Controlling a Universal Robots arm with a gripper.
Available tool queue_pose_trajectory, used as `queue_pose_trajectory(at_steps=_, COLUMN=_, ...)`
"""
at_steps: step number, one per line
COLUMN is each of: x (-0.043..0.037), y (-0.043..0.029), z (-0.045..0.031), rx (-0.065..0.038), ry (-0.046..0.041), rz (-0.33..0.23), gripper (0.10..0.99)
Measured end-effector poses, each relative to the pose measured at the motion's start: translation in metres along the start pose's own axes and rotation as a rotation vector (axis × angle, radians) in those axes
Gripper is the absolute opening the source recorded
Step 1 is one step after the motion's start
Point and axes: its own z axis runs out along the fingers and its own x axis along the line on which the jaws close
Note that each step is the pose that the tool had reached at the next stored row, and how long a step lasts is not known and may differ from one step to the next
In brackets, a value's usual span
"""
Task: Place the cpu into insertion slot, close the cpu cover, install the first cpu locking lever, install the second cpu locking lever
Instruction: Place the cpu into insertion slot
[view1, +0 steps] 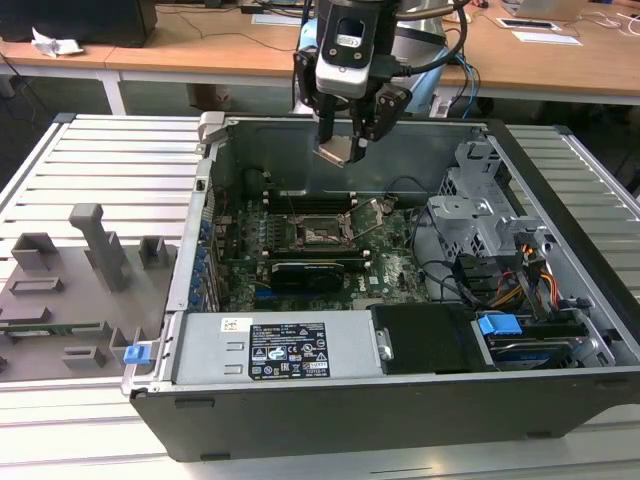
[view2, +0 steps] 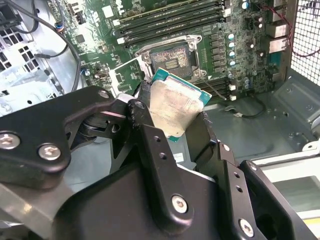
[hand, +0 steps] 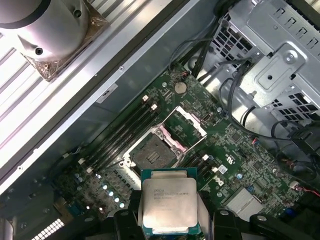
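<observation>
Tool (view1: 345, 141) clenched on cpu (hand: 167, 206), hanging above mobo (hand: 235, 165), well apart from insertion slot (hand: 152, 153); pin field exposed, cpu cover (hand: 186, 124) flipped open beside it.

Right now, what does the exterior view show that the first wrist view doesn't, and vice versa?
Exterior view: the whole open computer case, the grey fixture tray on the exterior view's left, and the gripper holding the cpu well above the motherboard. First wrist view: the cpu's silvery top face-on and a round coin cell on the motherboard. Both: the cpu gripped, the insertion slot empty, the cpu cover open.
</observation>
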Motion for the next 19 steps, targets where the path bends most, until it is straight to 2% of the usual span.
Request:
queue_pose_trajectory(at_steps=9, x=0.0000, y=0.0000, z=0.0004, rx=-0.002, ry=-0.0030, rz=0.063, gripper=0.525)
queue_pose_trajectory(at_steps=19, x=0.0001, y=-0.0001, z=0.0009, rx=-0.003, ry=-0.0055, rz=0.107, gripper=0.525)
